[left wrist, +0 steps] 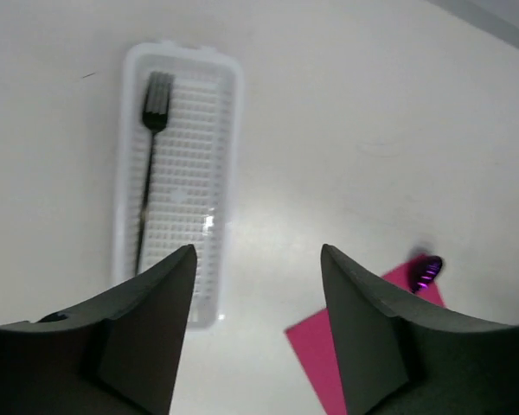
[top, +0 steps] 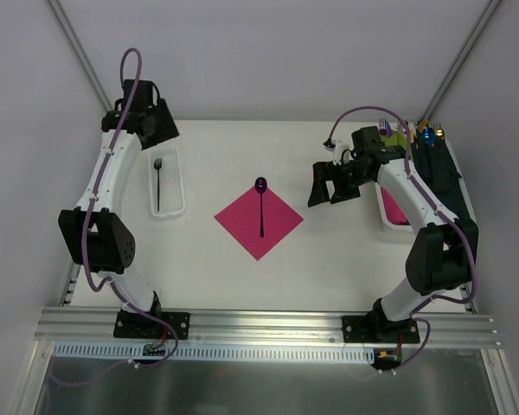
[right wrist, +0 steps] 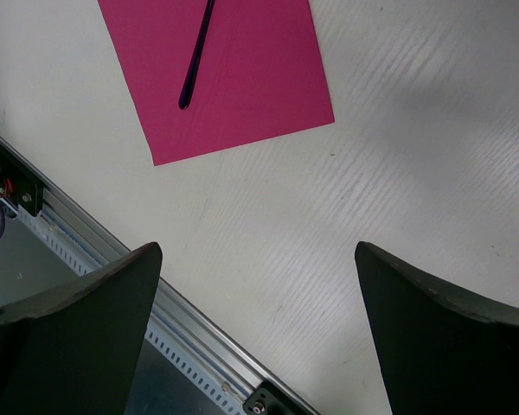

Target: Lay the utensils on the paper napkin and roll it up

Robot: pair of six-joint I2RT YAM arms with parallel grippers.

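Spoon (top: pixel 261 212) lies corner to corner on our pink paper napkin (top: pixel 281 218), set for rolling. Fork (top: pixel 157 183) waits in its white tray (top: pixel 180 186); our left pincer (left wrist: pixel 258 259) hovers above, jaws parted and empty, seemingly to fetch it. Right pincer (right wrist: pixel 258 255) gapes, empty.
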